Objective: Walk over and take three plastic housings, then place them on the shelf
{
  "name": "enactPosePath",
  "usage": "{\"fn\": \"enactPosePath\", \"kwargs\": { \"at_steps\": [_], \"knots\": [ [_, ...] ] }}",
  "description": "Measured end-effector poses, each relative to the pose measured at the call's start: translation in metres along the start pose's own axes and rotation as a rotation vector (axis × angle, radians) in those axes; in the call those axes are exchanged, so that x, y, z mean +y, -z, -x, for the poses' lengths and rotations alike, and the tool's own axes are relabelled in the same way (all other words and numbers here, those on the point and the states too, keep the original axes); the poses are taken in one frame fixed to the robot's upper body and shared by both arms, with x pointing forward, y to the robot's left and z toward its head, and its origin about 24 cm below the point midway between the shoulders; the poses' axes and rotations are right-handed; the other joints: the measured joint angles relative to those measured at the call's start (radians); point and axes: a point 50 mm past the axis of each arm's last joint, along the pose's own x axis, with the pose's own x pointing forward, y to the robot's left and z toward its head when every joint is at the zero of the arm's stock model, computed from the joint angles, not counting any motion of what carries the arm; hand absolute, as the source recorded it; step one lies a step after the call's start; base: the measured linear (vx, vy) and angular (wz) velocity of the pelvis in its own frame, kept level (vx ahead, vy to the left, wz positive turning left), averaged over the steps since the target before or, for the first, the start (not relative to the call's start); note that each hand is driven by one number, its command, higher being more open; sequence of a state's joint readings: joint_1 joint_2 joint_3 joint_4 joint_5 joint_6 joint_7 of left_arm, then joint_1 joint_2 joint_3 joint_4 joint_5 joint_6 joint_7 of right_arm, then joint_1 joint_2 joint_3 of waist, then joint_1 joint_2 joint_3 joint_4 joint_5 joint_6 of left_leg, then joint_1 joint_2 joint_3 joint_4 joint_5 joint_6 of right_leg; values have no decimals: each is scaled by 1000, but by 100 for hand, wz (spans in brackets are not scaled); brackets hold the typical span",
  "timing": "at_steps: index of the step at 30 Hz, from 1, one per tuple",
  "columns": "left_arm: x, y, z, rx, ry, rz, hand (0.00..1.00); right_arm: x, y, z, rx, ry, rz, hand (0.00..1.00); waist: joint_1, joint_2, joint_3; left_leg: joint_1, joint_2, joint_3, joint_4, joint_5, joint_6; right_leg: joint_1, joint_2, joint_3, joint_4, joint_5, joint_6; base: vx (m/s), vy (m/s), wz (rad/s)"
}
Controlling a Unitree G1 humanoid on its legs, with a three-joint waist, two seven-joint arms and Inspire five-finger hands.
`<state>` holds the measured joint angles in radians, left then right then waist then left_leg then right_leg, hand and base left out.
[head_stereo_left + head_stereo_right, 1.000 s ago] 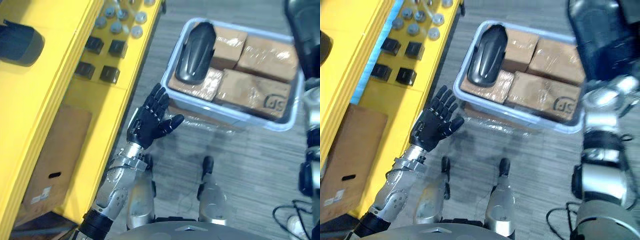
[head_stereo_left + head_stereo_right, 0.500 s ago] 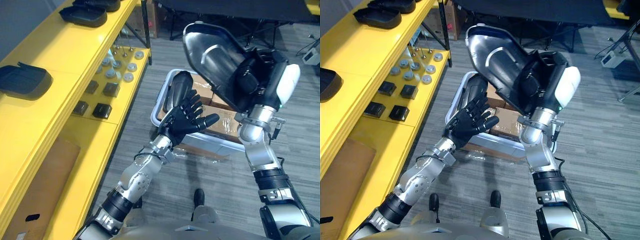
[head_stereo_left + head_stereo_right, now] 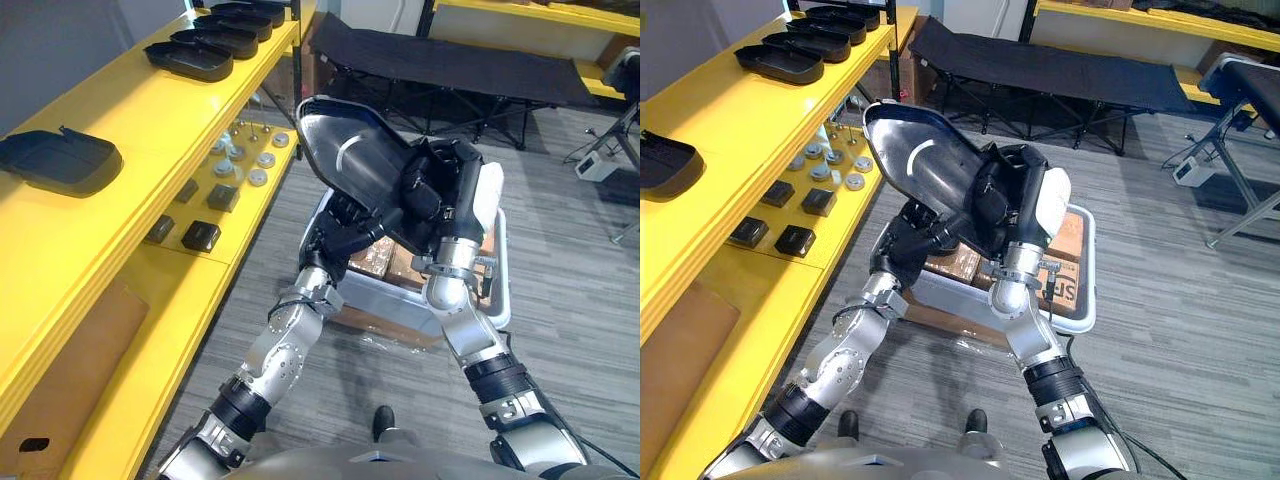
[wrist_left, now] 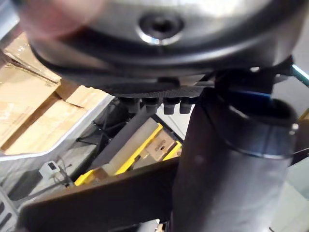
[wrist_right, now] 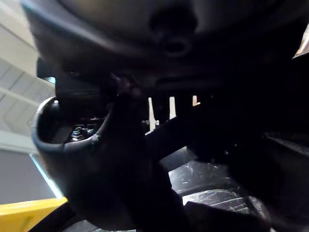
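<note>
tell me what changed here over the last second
The left robot hand, open beside the bin a second ago, has risen against the underside of the plastic housing, which the right robot hand keeps gripped above the bin. The camera has tilted up too. The black housings on the yellow shelf stayed put.

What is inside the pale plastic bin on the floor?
Brown wrapped parcels lie in the pale plastic bin. The big black plastic housing, clasped by the right robot hand, covers most of the inside, so anything else in there is hidden.
</note>
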<state>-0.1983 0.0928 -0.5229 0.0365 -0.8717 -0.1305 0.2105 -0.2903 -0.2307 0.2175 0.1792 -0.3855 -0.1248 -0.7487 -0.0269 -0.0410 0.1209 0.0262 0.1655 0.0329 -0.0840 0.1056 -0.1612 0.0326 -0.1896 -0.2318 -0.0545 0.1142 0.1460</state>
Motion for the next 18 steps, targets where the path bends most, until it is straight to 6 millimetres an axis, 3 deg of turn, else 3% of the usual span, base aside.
{"fn": "enactPosePath", "kwargs": {
  "at_steps": [6, 18],
  "knots": [
    [-8, -6, -3, -36, 111, 167, 100, 12, 7, 13, 28, -62, 3, 0, 0, -8, -21, 0, 0, 0, 0, -1, -1, 1, 0, -2, -1, -1, -1, 0, 0, 0],
    [-15, 2, -5, 46, 142, 172, 100, 13, 5, 18, 20, -28, -21, 0, 0, -9, -45, 0, 0, 1, 1, -1, -1, 1, 0, -3, -2, -1, -4, 0, 0, 0]
  ]
}}
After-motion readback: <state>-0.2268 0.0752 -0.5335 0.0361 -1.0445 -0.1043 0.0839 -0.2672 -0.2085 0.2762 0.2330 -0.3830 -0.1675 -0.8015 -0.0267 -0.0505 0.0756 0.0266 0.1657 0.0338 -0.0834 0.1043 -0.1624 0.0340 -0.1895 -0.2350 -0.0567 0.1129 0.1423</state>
